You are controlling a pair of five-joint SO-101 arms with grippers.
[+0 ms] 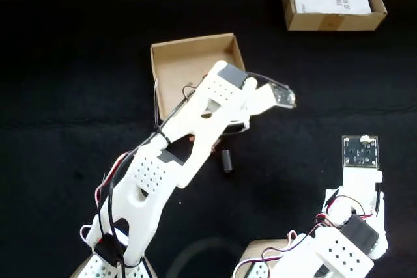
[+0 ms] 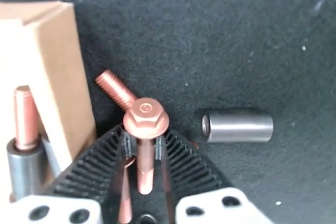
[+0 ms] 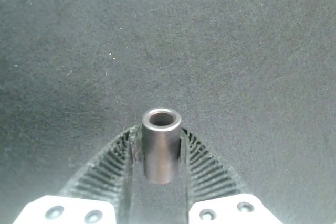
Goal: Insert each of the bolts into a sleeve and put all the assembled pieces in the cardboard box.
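- The cardboard box (image 1: 189,63) stood just beside the left gripper (image 2: 146,132), one wall close to a finger.
- The left gripper was closed on a copper bolt (image 2: 146,119) by its shank, the hexagonal head protruding past the fingertips.
- The right gripper (image 3: 160,134) was clamped around a grey sleeve (image 3: 161,153), bore facing outward, over the black table (image 3: 236,40).
- An assembled piece (image 2: 23,158), a bolt seated in a sleeve, lay beyond the box wall from the left gripper.
- A loose sleeve (image 2: 239,126) lay on its side near the left gripper, opposite the box.
- A second bolt (image 2: 115,90) lay just beyond the copper bolt's head.

Copper bolt (image 2: 145,120) in L tool (image 2: 145,134), steel sleeve (image 3: 161,153) in R tool (image 3: 160,130).
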